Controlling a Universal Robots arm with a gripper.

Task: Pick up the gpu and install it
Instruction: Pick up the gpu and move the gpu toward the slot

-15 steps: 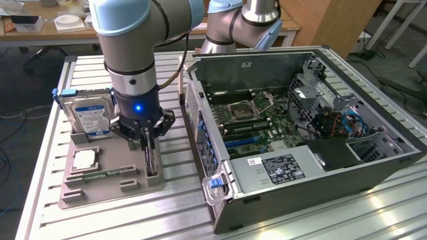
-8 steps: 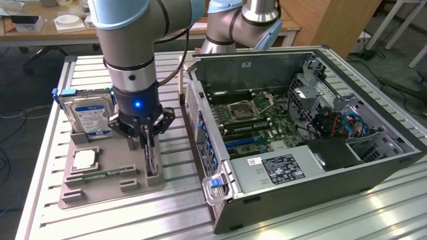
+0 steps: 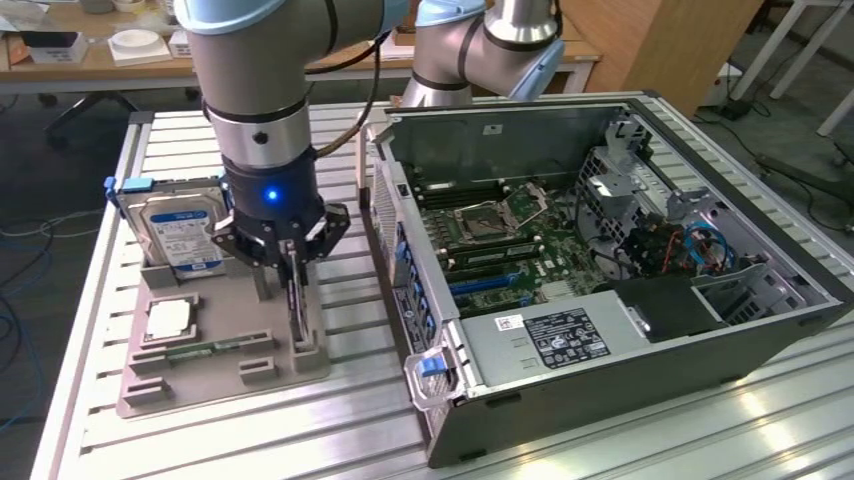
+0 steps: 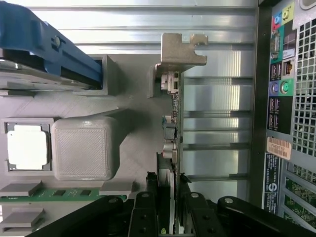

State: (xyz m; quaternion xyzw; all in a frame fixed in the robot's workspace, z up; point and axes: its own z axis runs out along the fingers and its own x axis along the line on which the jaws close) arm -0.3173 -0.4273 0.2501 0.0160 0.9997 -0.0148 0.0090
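We see the gpu (image 3: 300, 315), a thin dark card, standing upright on its edge in the grey holder (image 3: 200, 375), its metal bracket (image 4: 180, 49) at one end.

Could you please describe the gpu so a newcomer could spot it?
On the metal table, find the grey tray beside the open computer case. The gpu stands on edge along the tray's side nearest the case, between the jaws of the gripper. Unlike the boxy hard drive and flat green memory stick, it is a thin dark card.
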